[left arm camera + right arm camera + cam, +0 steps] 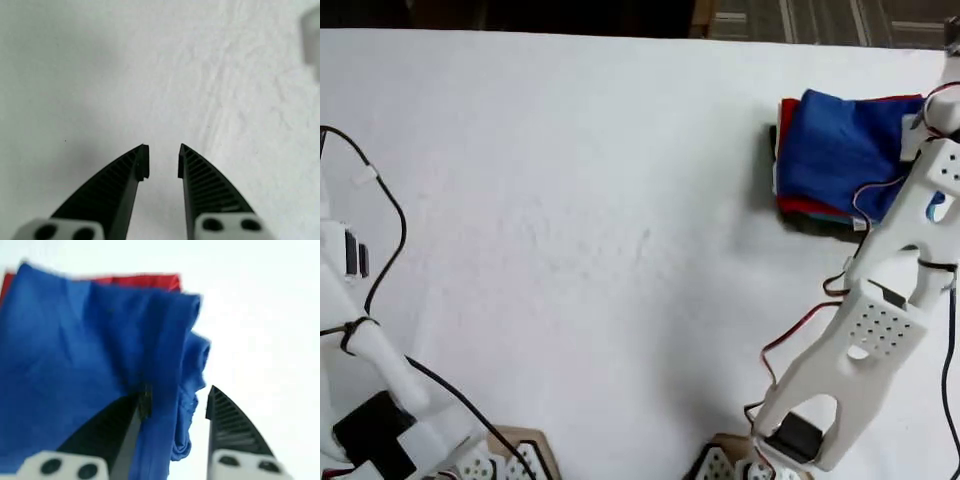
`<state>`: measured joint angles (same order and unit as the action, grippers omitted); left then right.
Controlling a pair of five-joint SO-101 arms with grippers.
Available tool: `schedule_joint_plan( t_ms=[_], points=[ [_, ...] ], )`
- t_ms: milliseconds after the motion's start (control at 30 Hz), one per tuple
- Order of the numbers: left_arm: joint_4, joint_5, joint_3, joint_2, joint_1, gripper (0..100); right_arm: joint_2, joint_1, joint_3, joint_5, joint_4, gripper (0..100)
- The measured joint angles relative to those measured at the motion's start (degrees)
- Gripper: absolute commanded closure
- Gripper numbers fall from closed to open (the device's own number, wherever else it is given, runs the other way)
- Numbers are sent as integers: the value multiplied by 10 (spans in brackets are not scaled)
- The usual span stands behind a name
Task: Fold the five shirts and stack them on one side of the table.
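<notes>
High view: shirts (835, 155) stacked by right edge of table (570, 200).
Left gripper (162, 162) slightly spread over bare table; right gripper (177, 402) spread astride blue shirt (75, 350) edge; broad room leftward.

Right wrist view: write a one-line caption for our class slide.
Open right gripper straddles the edge of the blue shirt, red shirt beneath, on the white table.

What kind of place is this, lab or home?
Likely a robotics lab bench, not a home: a white-covered table, the right arm with exposed wiring, and a stack of folded shirts as practice material.
</notes>
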<state>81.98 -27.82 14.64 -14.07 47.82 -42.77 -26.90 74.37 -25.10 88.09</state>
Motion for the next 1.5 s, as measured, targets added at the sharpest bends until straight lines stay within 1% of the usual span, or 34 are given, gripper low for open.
schedule_joint_plan(
  t_ms=[67,100,200,233,333,467,633,867,967,1067,1167,1333,1400,1467,1500],
  points=[
    [0,0,0,0,0,879,1,3,24,13,-1,841],
    [0,0,0,0,0,879,1,6,29,16,-1,860],
    [0,0,0,0,0,879,1,22,33,20,-1,979],
    [0,0,0,0,0,879,1,25,33,20,-4,985],
    [0,0,0,0,0,879,-23,26,37,20,-37,919],
    [0,0,0,0,0,879,-94,9,38,20,-88,870],
    [0,0,0,0,0,879,-182,-18,38,20,-142,858],
    [0,0,0,0,0,879,-192,-17,49,24,-164,858],
    [0,0,0,0,0,879,-181,-17,65,24,-138,858],
    [0,0,0,-4,0,879,-143,-8,81,24,-87,858],
    [13,1,0,-40,-5,879,-100,3,89,24,-37,860],
    [44,1,6,-182,-45,878,-25,28,89,24,69,861],
    [50,2,29,-254,-77,877,16,47,89,24,113,861],
    [48,0,70,-319,-118,877,61,63,82,24,120,867],
    [41,0,98,-346,-138,876,86,68,71,24,121,885]
  ],
)
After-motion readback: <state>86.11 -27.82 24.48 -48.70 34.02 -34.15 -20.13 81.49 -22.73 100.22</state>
